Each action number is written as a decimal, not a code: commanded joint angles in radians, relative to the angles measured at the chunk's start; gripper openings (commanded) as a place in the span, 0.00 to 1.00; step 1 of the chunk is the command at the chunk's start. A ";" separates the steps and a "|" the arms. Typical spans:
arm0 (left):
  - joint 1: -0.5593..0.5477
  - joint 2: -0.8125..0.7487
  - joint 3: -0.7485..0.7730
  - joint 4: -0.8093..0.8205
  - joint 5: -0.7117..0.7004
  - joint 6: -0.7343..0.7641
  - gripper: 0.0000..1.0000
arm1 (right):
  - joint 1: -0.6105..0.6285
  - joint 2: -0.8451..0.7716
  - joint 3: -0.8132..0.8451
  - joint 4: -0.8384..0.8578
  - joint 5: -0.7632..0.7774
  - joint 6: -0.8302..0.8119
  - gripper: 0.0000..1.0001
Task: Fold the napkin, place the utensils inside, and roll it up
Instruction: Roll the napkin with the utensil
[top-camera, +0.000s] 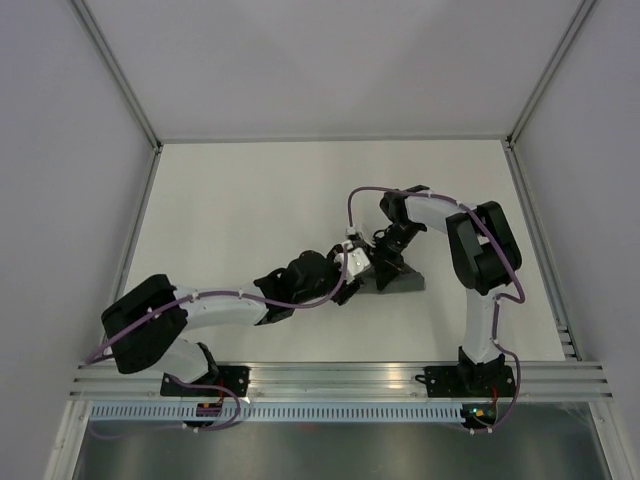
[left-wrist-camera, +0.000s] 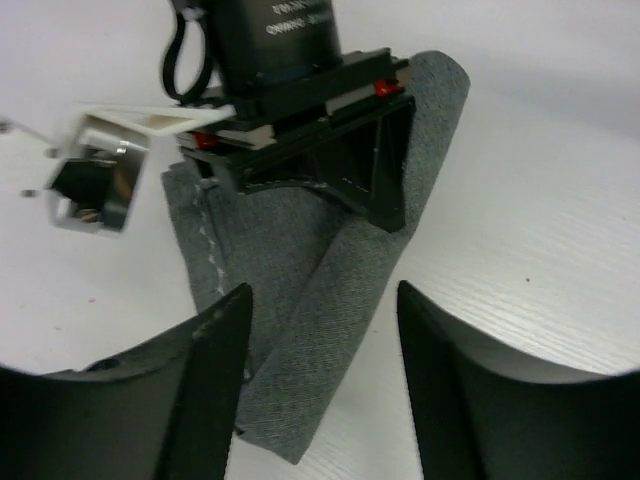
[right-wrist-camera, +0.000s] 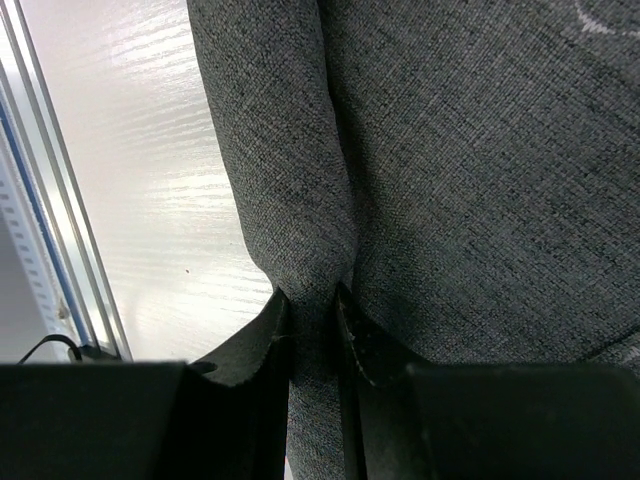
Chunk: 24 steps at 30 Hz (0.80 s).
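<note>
The dark grey napkin (top-camera: 405, 281) lies rolled into a thick tube right of the table's centre, with a flat flap still beside it. My right gripper (right-wrist-camera: 313, 300) is shut on the napkin (right-wrist-camera: 450, 150), pinching a fold of the roll between its fingers. In the left wrist view it (left-wrist-camera: 370, 170) comes down onto the far part of the roll. My left gripper (left-wrist-camera: 322, 290) is open and hovers well above the table. The utensils are hidden.
A white table (top-camera: 250, 200) is enclosed by pale walls on three sides. An aluminium rail (top-camera: 340, 375) runs along the near edge and shows at the left of the right wrist view (right-wrist-camera: 50, 250). Purple cables loop over both arms.
</note>
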<state>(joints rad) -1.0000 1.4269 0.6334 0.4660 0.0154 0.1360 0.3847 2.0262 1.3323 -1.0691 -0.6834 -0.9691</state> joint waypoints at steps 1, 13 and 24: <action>-0.040 0.070 0.083 -0.046 -0.078 0.157 0.68 | 0.002 0.088 0.018 -0.003 0.042 -0.036 0.19; -0.091 0.283 0.200 -0.084 -0.057 0.324 0.69 | -0.020 0.173 0.090 -0.049 0.045 -0.026 0.20; -0.140 0.431 0.213 -0.012 -0.156 0.409 0.67 | -0.026 0.197 0.123 -0.074 0.031 -0.022 0.22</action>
<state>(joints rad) -1.1347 1.8137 0.8200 0.4156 -0.0895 0.4747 0.3550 2.1612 1.4631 -1.2194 -0.7345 -0.9543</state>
